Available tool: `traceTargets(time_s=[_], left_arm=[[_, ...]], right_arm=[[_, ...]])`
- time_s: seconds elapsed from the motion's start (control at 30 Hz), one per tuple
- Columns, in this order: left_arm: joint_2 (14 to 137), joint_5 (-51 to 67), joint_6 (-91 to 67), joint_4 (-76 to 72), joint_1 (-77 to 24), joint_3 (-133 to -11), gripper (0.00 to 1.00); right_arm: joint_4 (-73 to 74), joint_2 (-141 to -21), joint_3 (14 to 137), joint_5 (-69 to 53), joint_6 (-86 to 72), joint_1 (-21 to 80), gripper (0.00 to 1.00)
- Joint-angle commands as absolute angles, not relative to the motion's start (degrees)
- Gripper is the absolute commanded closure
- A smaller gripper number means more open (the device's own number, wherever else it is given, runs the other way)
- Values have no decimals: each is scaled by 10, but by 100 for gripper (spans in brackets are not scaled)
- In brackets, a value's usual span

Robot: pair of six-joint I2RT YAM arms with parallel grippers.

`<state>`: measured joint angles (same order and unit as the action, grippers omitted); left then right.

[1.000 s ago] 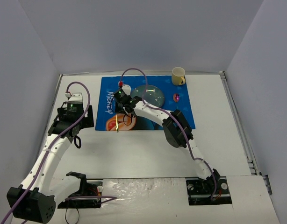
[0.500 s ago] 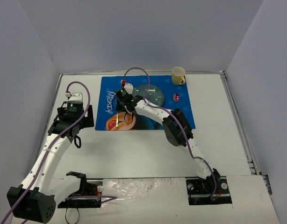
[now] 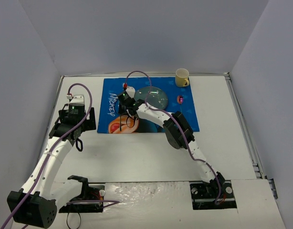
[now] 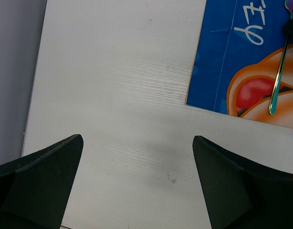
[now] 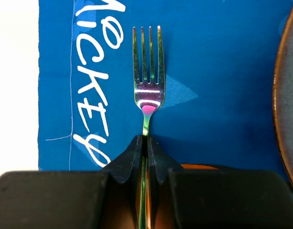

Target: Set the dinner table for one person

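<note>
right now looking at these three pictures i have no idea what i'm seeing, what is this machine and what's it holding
These are two white robot arms bolted at the near edge of a white table. The wide picture comes from a fixed camera above and behind them; the other two come from a camera on each wrist, looking past that arm's own tool. On the table lies a blue Mickey placemat with a plate on it, a yellow cup by its far corner. The right tool is shut on the handle of a shiny fork, tines over the mat left of the plate. The left tool is open over bare table, holding nothing.
</note>
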<state>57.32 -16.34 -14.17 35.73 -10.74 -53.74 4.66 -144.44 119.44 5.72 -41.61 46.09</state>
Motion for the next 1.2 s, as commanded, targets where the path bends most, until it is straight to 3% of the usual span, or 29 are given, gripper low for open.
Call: traceTargets(time_s=[0.0,0.2,0.43,0.7,0.97,1.17], left_arm=[[569,-167,-144,334,-104,-548,3],[570,-168,-144,335,-104,-548,3],[569,-168,-143,335,-104,-547,3],[568,-167,-143,334,-104,-547,3],[584,-109,-146,322,-105,-548,3],[624,-69,-166,334,-112,-582,3]], right_arm=[[14,-1438,1216,68,-415,455,100],[6,-1434,1198,72,-434,454,100],[-13,-1426,1190,76,-439,453,76],[-14,-1384,1171,82,-412,452,69],[-15,-1229,1059,165,-320,449,45],[-16,-1077,933,226,-236,432,23]])
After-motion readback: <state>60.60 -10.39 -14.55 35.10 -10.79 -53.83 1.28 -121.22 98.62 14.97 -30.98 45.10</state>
